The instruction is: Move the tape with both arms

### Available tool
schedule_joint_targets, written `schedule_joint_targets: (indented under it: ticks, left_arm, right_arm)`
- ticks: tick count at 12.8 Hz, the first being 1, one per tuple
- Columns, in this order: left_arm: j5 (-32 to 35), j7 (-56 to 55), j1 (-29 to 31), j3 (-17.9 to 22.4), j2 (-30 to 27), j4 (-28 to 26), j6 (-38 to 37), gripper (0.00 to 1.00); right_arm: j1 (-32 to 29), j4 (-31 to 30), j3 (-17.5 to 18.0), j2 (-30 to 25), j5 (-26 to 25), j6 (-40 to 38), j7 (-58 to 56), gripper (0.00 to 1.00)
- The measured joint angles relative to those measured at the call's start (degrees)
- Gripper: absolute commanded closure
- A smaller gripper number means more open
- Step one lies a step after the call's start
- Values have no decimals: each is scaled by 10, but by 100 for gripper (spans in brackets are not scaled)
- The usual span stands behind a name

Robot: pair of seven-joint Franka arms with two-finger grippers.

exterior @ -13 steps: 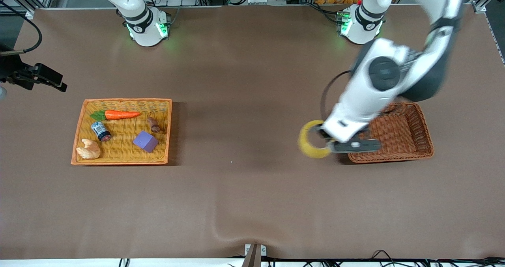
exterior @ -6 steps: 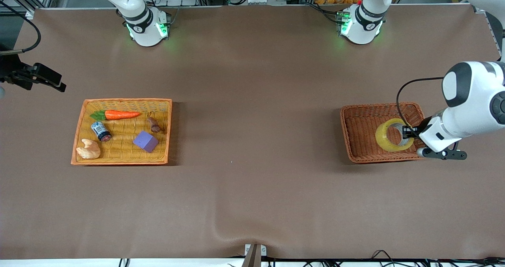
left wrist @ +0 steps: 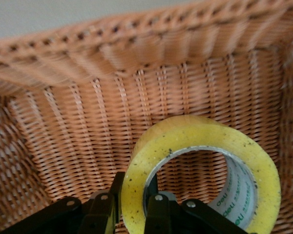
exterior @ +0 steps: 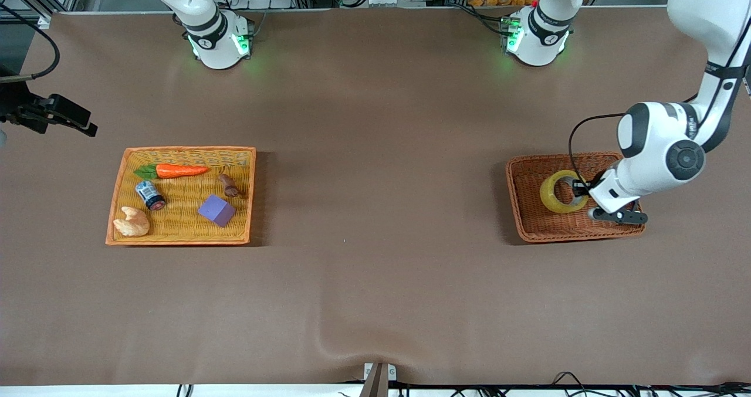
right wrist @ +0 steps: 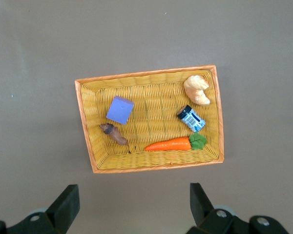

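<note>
My left hand (left wrist: pixel 132 214) is cut by the frame edge in the left wrist view, only the finger ends show, clamped on the tape's (left wrist: pixel 200 170) rim. The roll's lowest part is cut off there too. In the front view my wrist covers one corner of the brown basket (exterior: pixel 528 221), and the fingers (exterior: pixel 581 189) show at the tape's rim. The basket rim (left wrist: pixel 112 48) looks blurred in the left wrist view. My right hand (right wrist: pixel 132 204) is cut off at the frame edge in the right wrist view, fingers spread wide. In the front view it is mostly out of frame. The label on the small jar (right wrist: pixel 191 118) is unreadable. The small brown thing (exterior: pixel 228 185) in the yellow basket (exterior: pixel 182 241) is too small to identify.
</note>
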Motion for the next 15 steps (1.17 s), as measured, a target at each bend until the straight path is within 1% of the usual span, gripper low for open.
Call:
schedule_joint_targets:
  ticks: [3,6,7,8,10,12,13,15]
  left_arm:
    - [27,0,2,0,0,5,5,0]
    - [47,0,2,-1,-22,51,2,0]
    - [47,1,2,-4,-38,76,-25,0]
    - [47,2,2,-12,-56,106,-69,0]
    - [47,2,1,-48,-87,181,-173,0]
    - [45,-4,-1,-80,-105,260,-274,0]
    - [31,-6,-1,-84,-110,291,-312,0]
    - [-17,-12,4,-80,-111,340,-363,0]
  right_arm:
    - [0,2,1,1,0,-13,-1,0]
    - [0,9,1,0,0,-17,-5,0]
    - [0,10,-1,0,0,-18,-6,0]
    - [-1,10,-2,0,0,-19,-6,0]
    - [-3,10,-5,0,0,-19,-6,0]
    - [-7,10,-5,0,0,-17,-6,0]
    - [-8,11,-5,0,0,-17,-6,0]
    - [-8,15,-5,0,0,-17,-6,0]
